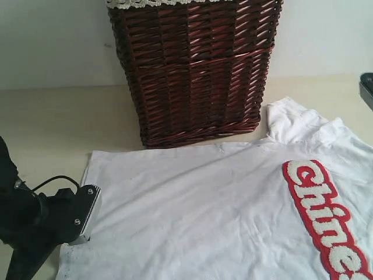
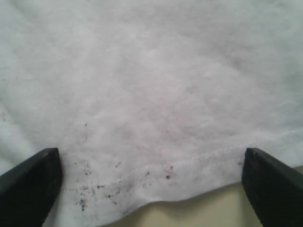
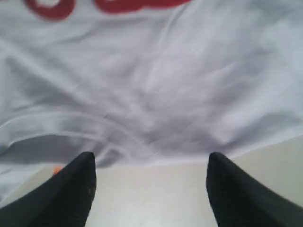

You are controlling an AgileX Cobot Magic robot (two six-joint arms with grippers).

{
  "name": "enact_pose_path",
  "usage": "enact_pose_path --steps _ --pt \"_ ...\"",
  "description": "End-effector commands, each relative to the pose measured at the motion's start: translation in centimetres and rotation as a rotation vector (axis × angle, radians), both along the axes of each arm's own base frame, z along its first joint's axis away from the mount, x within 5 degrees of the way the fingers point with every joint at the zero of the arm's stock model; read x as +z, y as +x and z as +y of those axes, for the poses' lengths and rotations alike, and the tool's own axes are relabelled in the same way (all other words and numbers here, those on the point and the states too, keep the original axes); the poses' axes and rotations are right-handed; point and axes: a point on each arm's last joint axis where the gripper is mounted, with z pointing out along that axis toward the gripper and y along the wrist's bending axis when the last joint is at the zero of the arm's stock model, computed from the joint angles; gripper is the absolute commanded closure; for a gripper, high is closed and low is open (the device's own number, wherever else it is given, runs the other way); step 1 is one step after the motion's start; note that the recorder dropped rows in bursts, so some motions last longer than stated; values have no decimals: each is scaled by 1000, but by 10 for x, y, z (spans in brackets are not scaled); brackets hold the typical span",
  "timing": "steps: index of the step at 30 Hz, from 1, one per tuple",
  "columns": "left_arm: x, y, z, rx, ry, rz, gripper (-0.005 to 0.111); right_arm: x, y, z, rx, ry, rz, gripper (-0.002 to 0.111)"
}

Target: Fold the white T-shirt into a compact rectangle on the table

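The white T-shirt (image 1: pixel 210 204) lies spread flat on the pale beige table (image 1: pixel 52 122), with fuzzy white letters outlined in red (image 1: pixel 326 216) running down its right part. My left gripper (image 2: pixel 151 163) is open and low over the shirt's stitched hem (image 2: pixel 156 184), which lies between its two dark fingers; small dark specks dot the cloth there. In the exterior view the left arm (image 1: pixel 41 219) sits at the shirt's lower left corner. My right gripper (image 3: pixel 149 163) is open just off a wrinkled edge of the shirt (image 3: pixel 156 94), bare table between its fingers.
A tall dark brown wicker basket (image 1: pixel 195 70) with white lace trim stands at the back, just behind the shirt's upper edge. A dark object (image 1: pixel 367 87) shows at the right border. A small orange spot (image 3: pixel 57 169) lies by the right gripper's finger.
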Motion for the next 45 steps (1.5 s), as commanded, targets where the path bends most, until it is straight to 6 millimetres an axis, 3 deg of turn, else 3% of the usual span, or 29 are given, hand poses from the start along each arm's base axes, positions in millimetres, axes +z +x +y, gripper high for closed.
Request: enact_pose_path --steps 1,5,10,15,22,26,32,34,39,43,45 --pt "-10 -6 2 -10 28 56 2 4 -49 -10 162 -55 93 44" --pt "-10 -6 2 -10 28 56 2 -1 -75 -5 238 92 -23 44" --pt "-10 -6 2 -10 28 56 2 -10 -86 13 49 315 -96 42" --pt "-10 -6 2 -10 28 56 2 -22 -87 11 -17 265 -142 22" --pt "-10 -6 2 -10 28 56 2 -13 -88 10 32 244 -191 21" --pt "-10 -6 2 -10 28 56 2 3 -78 29 -160 465 -303 22" --pt "-10 -6 2 -10 28 56 2 31 -54 43 -794 890 -365 22" --pt "-10 -6 2 -10 28 56 2 29 -55 45 -727 853 -370 22" --pt "-10 -6 2 -10 28 56 2 5 -80 43 -164 444 -258 22" --pt "-10 -6 2 -10 28 56 2 -5 -95 12 77 216 -168 22" --pt "-10 -6 2 -10 28 56 2 -10 -97 -4 91 163 -140 22"
